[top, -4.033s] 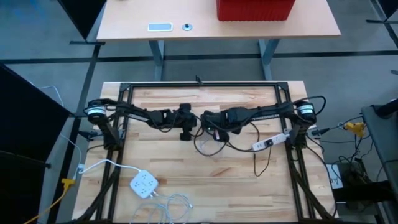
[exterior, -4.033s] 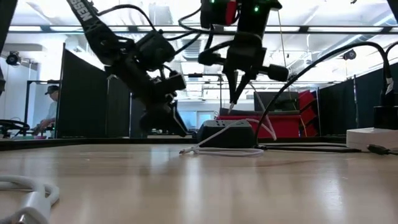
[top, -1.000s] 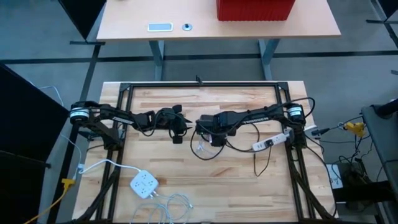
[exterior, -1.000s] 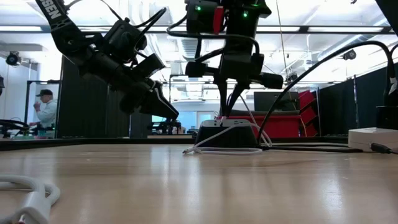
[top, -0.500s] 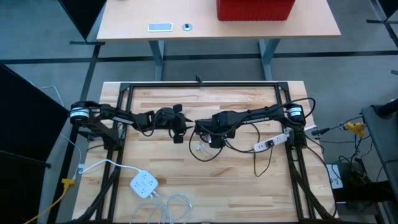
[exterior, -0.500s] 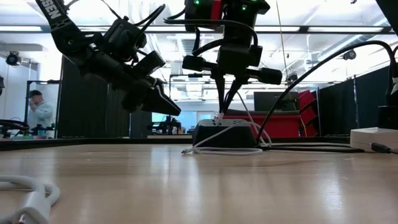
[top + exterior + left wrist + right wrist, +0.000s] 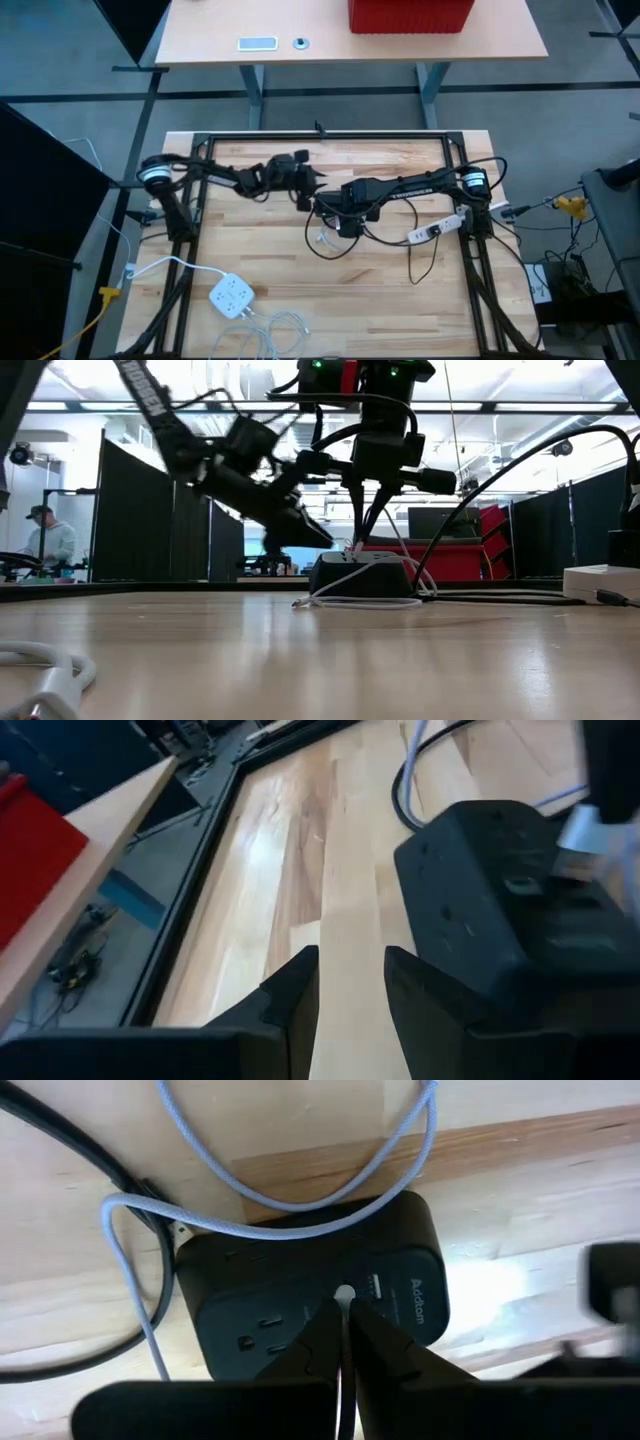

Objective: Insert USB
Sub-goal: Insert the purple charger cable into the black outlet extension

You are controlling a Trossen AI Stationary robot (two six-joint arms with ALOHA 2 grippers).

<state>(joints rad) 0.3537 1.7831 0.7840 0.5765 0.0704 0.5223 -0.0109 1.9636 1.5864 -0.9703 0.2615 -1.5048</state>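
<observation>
A black power block (image 7: 300, 1305) with outlets and USB ports lies flat mid-table (image 7: 362, 575). A pale braided USB cable (image 7: 300, 1215) loops on the wood beside it (image 7: 350, 602). Directly above the block's top face, my right gripper (image 7: 343, 1330) is shut on the cable's white plug (image 7: 343, 1294) and points down (image 7: 356, 532). My left gripper (image 7: 352, 985) hovers open just left of the block (image 7: 307, 186), slanting down toward it (image 7: 312, 532), with nothing between its fingers. My right gripper pinches the white USB plug between its two fingertips (image 7: 325, 1328), from above and pointing down. The plug's free end (image 7: 343, 1292) stands at the USB ports on the block's top face. The cable runs back up between the fingers. Whether the plug is seated, I cannot tell.
A white power strip (image 7: 432, 229) lies at the right, and a white multi-outlet adapter (image 7: 230, 296) with coiled cable at the near left. Black cords (image 7: 340, 245) trail around the block. A person (image 7: 46, 542) stands in the room beyond the table.
My left gripper has swung toward the table's right and far edge, closing in on the black block; its fingers now point at the block's left side. My right gripper has stayed over the block with the plug.
</observation>
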